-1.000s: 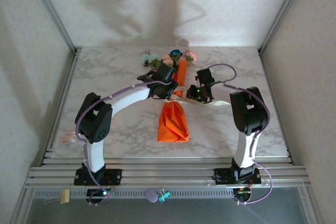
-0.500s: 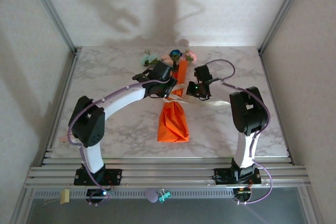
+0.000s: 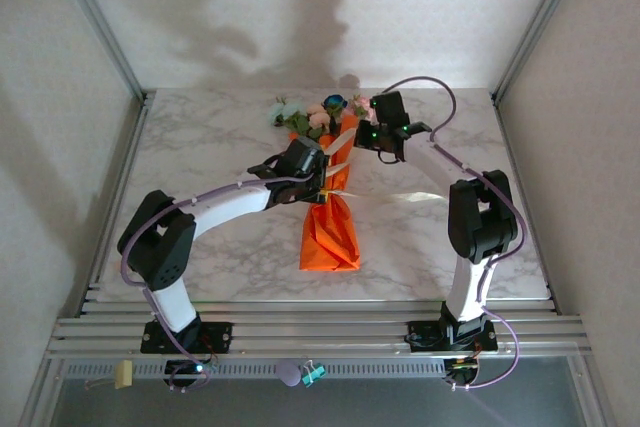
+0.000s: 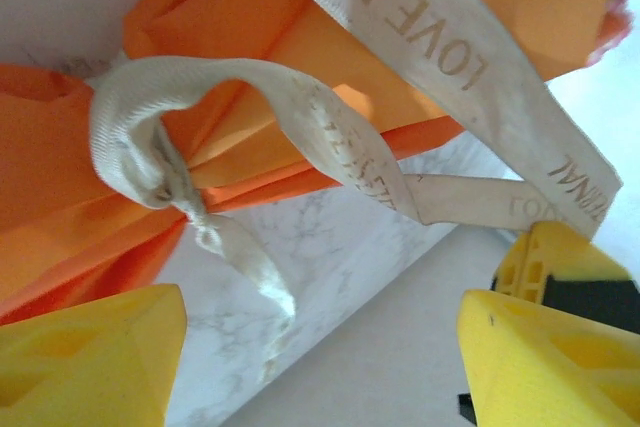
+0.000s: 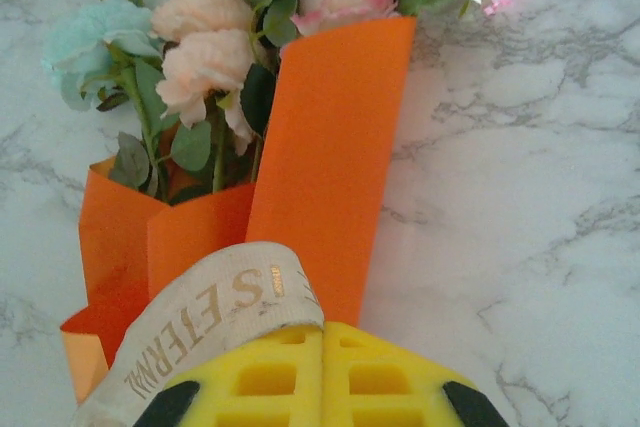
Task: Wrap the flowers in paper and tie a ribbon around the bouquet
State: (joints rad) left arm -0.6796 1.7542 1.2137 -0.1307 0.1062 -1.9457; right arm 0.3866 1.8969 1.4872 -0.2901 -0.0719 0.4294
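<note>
Orange paper-cone bouquet of pink, whitish and blue blooms lies on the white marble table, blooms toward 12 o'clock.
Its printed cream woven ribbon is knotted at the waist. The right gripper, at 1 o'clock of the knot, pinches one tail. The left gripper, at 9 o'clock, hangs released.

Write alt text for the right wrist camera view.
The right gripper, with yellow fingers, is shut on the cream ribbon, lettered ETERNAL, at the bottom of the frame. Beyond it the orange paper wraps the flowers, pink, peach and pale green blooms with green leaves, lying on the white marble table.
</note>
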